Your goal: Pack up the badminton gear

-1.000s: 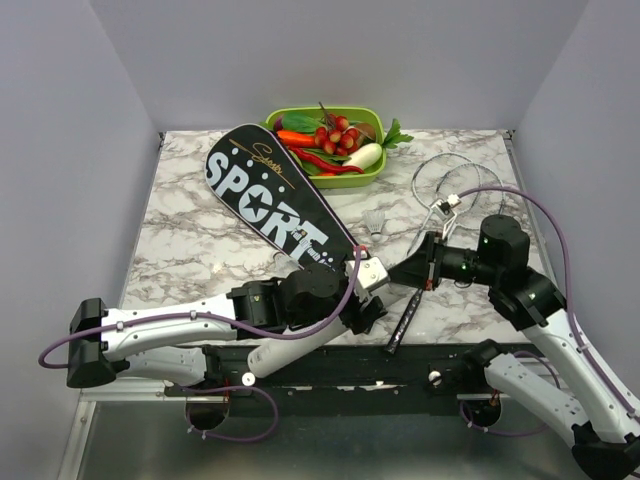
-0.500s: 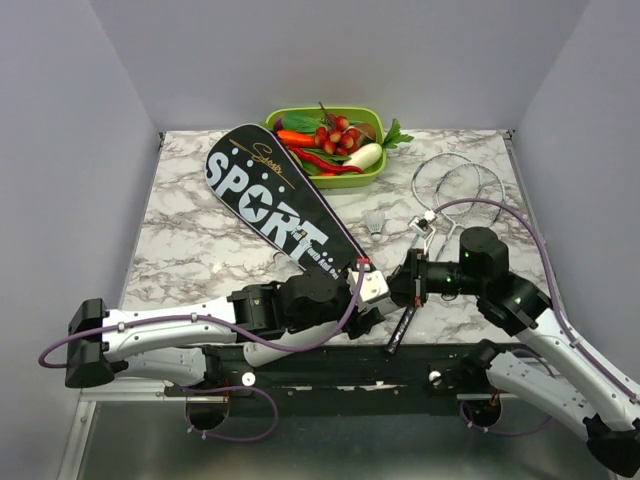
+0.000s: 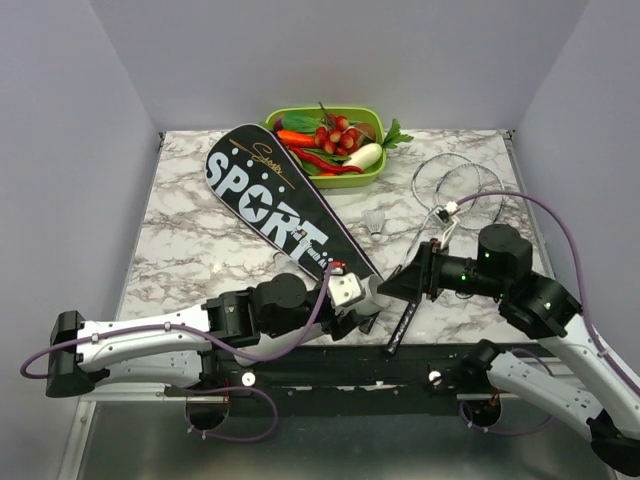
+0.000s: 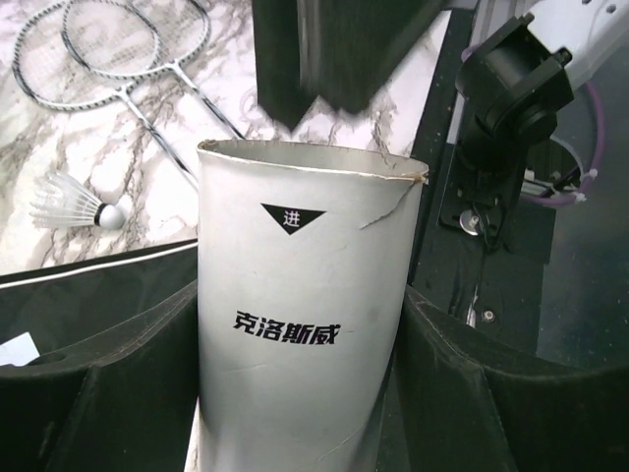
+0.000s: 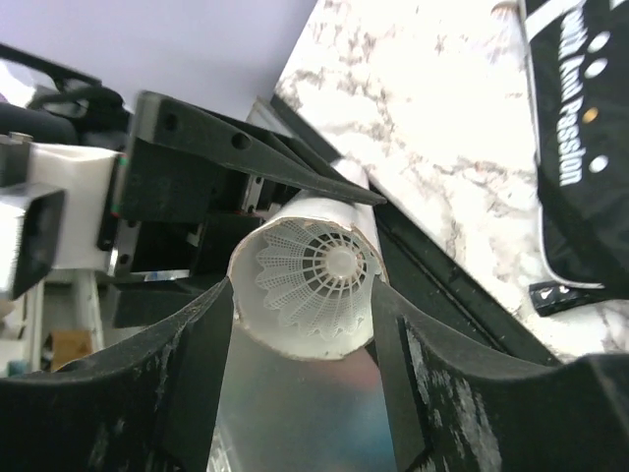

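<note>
The left gripper (image 3: 352, 298) is clamping a white cardboard tube (image 4: 305, 315) at the near edge of the marble table (image 3: 190, 250), just off the narrow near end of the black SPORT bag (image 3: 265, 190). The tube's open mouth is pointing right, toward the right gripper (image 3: 392, 286). That gripper is facing the mouth with its jaws spread about as wide as the tube. From the left wrist they are appearing to stop just short of the rim, so I am judging them no longer gripping. A nested shuttlecock (image 5: 316, 270) is sitting inside. The step is looking like putting a shuttlecock into the tube. To do it well, the right jaws should be drawing back gently from the rim, since a crack (image 4: 393, 202) is showing there, and the left should be keeping its hold on the tube. A loose shuttlecock (image 3: 375, 224) is lying between the bag and the two rackets (image 3: 455, 180). Their black handles (image 3: 402, 325) are running beneath the right gripper, too far down to be nudged. The green tray (image 3: 310, 112) of toy vegetables (image 3: 330, 140) is sitting at the far edge beside the bag's wide end, well out of the way.
</note>
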Controlling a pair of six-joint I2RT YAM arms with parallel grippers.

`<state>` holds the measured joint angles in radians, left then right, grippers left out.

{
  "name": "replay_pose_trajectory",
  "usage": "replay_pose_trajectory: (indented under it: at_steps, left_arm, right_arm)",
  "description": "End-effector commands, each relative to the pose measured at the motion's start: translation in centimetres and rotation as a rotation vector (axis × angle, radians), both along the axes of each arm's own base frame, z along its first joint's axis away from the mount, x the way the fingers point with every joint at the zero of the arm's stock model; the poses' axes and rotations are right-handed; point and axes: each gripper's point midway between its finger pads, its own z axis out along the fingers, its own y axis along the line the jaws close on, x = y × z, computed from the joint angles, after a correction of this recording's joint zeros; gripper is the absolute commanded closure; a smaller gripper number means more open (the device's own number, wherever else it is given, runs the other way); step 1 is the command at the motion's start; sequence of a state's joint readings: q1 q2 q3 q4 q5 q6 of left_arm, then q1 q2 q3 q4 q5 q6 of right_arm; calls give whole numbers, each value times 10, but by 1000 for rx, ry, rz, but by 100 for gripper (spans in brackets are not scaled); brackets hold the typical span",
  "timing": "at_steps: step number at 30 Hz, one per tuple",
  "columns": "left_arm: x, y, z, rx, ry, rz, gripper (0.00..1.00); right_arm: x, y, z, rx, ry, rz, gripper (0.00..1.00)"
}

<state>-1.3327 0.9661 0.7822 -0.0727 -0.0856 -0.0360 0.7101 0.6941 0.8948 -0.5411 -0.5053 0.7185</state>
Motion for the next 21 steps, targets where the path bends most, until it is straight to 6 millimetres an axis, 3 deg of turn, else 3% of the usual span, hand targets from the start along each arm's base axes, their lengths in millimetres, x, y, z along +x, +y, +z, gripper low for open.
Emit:
replay_pose_trajectory:
  at_steps: [1,4,5,6,9,11,12,14,15,18,19,20,21]
  left_arm:
    - [2,7,9,-85,27,45,100]
    - [2,10,6,-104,37,59,100]
    - [2,11,5,-106,41,63,100]
    - [2,13,1,-102,49,65,100]
    - [-1,16,-2,-118,78,71,100]
    - [-2,18,0,-142,96,75,100]
    - [-2,20,-4,-138,101,79,100]
    - [-1,24,-5,-144,106,96,100]
    - [0,25,-5,-145,107,101,100]
    - [0,30,-2,-167,114,115,100]
    - [0,31,-1,-172,115,118,100]
    - [1,33,3,-184,113,125,100]
    - [1,34,4,-187,112,126,100]
  right_arm:
    - [15,-27,11,-127,-66,-145,33]
    - [35,-38,18,-188,-124,-245,30]
    - [45,-37,11,-240,-130,-256,29]
    - [58,-41,16,-268,-154,-312,29]
    - [97,-41,-2,-403,-160,-378,28]
    - [119,-39,1,-431,-191,-392,28]
    - [140,-40,-12,-475,-172,-412,28]
    - [168,-38,-14,-481,-212,-408,28]
    - [187,-42,-28,-504,-181,-418,28]
    - [225,-49,-38,-502,-179,-408,26]
    - [238,-46,-60,-538,-144,-376,24]
    - [249,-46,-53,-559,-186,-361,23]
    - [259,-47,-62,-593,-179,-356,22]
